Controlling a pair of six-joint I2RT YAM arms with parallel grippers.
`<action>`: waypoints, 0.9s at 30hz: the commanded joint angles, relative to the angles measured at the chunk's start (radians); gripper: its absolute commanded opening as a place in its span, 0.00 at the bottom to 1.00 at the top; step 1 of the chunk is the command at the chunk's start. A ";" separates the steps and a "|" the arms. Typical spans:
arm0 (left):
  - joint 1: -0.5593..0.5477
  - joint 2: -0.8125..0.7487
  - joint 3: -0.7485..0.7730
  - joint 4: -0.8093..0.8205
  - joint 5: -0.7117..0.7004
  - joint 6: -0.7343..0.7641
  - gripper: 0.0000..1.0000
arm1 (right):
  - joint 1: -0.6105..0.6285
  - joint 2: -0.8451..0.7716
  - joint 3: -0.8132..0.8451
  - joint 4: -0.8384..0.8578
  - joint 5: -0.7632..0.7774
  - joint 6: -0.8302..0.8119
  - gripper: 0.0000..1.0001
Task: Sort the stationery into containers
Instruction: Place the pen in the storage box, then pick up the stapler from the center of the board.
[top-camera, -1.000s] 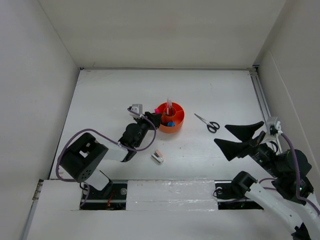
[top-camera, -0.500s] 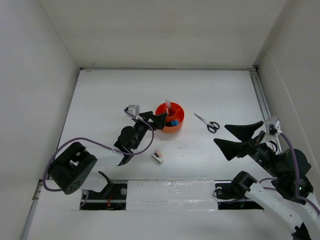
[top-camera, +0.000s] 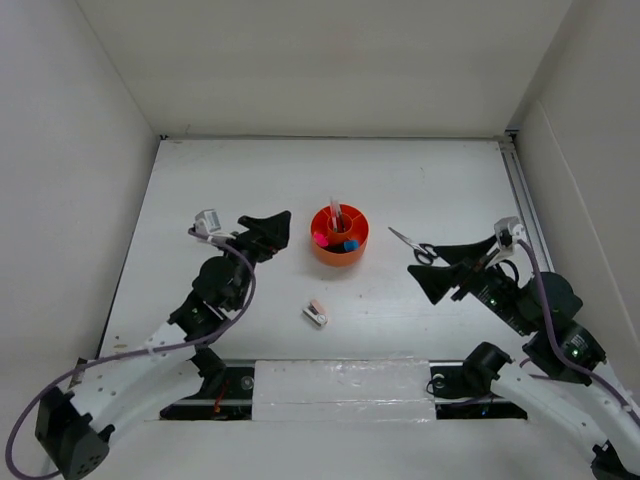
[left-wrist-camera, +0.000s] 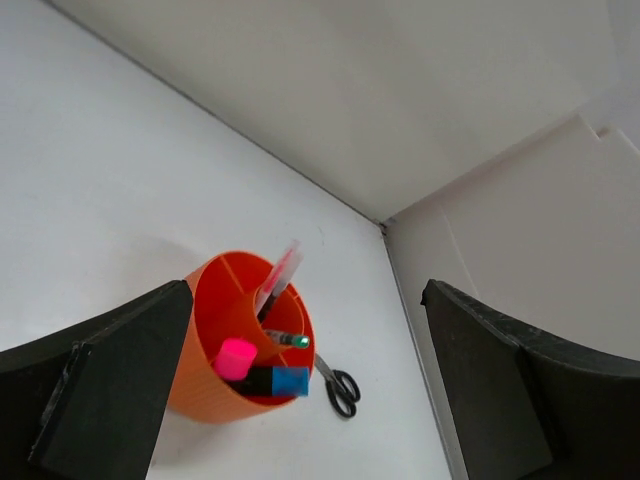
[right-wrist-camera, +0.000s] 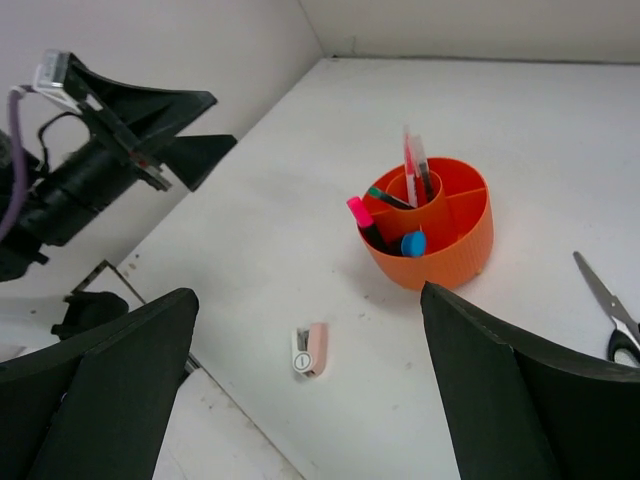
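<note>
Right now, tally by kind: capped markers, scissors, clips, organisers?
Markers: 2, the pink-capped marker and the blue-capped marker, both in the organiser
Scissors: 1, on the table
Clip: 1, on the table
Organiser: 1
Total: 5

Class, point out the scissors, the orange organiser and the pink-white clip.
scissors (top-camera: 409, 242), top view, near the pivot.
orange organiser (right-wrist-camera: 440, 262), right wrist view, on its outer wall.
pink-white clip (right-wrist-camera: 311, 350), right wrist view, on its body.
</note>
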 joint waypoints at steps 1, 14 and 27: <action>0.006 -0.177 0.020 -0.338 -0.077 -0.155 1.00 | 0.009 -0.002 -0.014 0.040 -0.005 0.031 0.99; 0.006 -0.002 0.368 -1.151 -0.132 -0.248 1.00 | 0.082 0.280 -0.111 0.160 -0.109 0.068 0.98; 0.053 0.008 0.509 -1.289 -0.112 -0.112 1.00 | 0.572 0.794 -0.039 0.236 0.366 0.117 0.96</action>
